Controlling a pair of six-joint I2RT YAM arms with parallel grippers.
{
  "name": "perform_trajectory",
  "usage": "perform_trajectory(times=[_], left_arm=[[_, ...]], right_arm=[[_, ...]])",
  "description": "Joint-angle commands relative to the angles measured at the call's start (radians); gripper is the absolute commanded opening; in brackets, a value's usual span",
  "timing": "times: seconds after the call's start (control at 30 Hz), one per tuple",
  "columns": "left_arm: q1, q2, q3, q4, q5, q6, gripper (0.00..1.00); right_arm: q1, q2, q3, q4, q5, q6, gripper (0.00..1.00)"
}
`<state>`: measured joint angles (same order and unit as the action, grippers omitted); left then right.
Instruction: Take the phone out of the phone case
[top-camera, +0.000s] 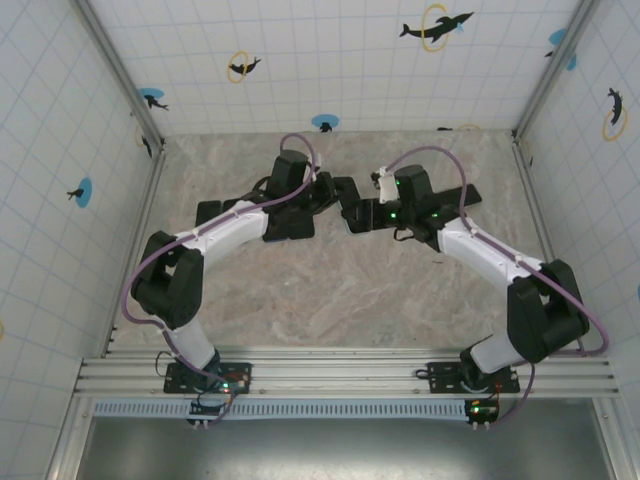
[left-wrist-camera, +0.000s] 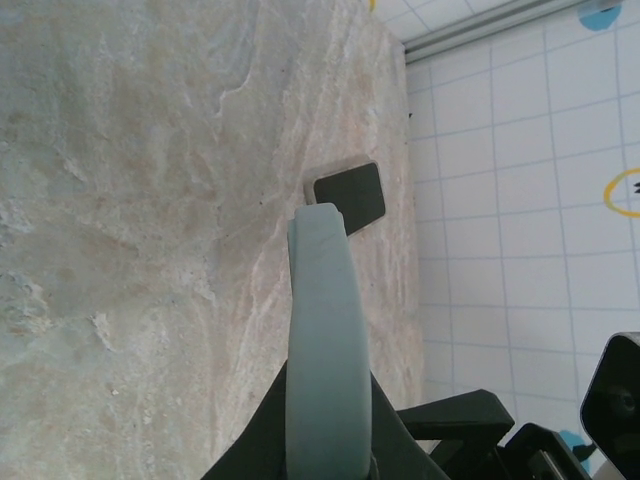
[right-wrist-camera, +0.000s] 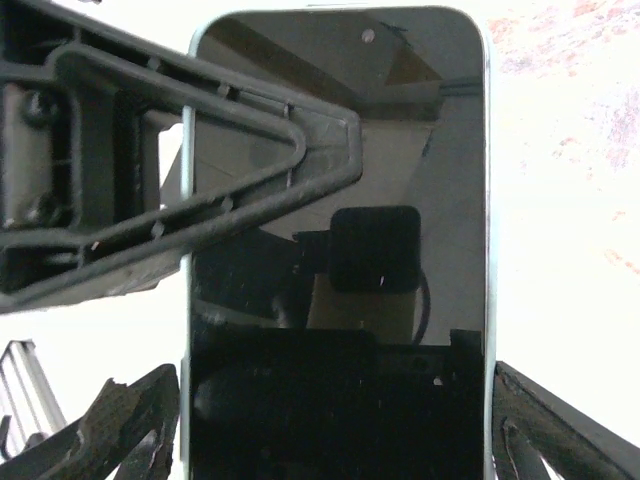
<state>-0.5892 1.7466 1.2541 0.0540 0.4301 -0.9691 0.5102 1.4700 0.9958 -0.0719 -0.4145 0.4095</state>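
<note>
Task thing: glossy, black-screened rectangular phone (right-wrist-camera: 420, 150), seated in a pale grey-green, soft-looking phone case (left-wrist-camera: 325, 340), rim wrapped round every visible screen edge.

Where: held up off the marbled beige table (top-camera: 330, 300), over the middle stretch, nearer the far edge than the near one, right between the two claws.

Left claw (top-camera: 328, 193): jaws together, clamped on the phone case across its thickness. One black trussed finger (right-wrist-camera: 250, 150) lying flat across the upper screen; case edge-on between the fingers in the left wrist view.

Right claw (top-camera: 353, 212): jaws spread wide, one finger either side of the phone's long edges at its lower end. Just beside the rim; touching or not, cannot tell.

Key relation: long axis running straight out from the right claw, screen facing that wrist camera. Left claw crossing that axis from the side. Both claws right at the phone, neither farther off.

Step in hand, by judgement: separation not begun, phone fully in the case.

Next move, by judgement: a firm bite by the right claw on the long edges, then a peel of rim from glass along that axis.

Risk: left finger on the screen pinning phone and case together as one; slip likely on the glossy face.
</note>
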Motion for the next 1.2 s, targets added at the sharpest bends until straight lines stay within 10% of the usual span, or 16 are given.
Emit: perform_trajectory(times=[0.0,0.57,1.17], left_arm=[[0.009,-0.027,0.054,0.055,-0.003,0.017,0.04],[-0.004,-0.088,0.036,0.404,-0.015,-0.204,0.05],[-0.027,-0.093,0.030,0.508,-0.041,-0.312,0.05]], right_arm=[[-0.027,-0.112,-0.058,0.090,-0.065,0.076,0.80],[-0.085,-0.317,-0.396,0.719,-0.129,0.710,0.55],[-0.064,-0.269,-0.415,0.945,-0.118,0.841,0.19]])
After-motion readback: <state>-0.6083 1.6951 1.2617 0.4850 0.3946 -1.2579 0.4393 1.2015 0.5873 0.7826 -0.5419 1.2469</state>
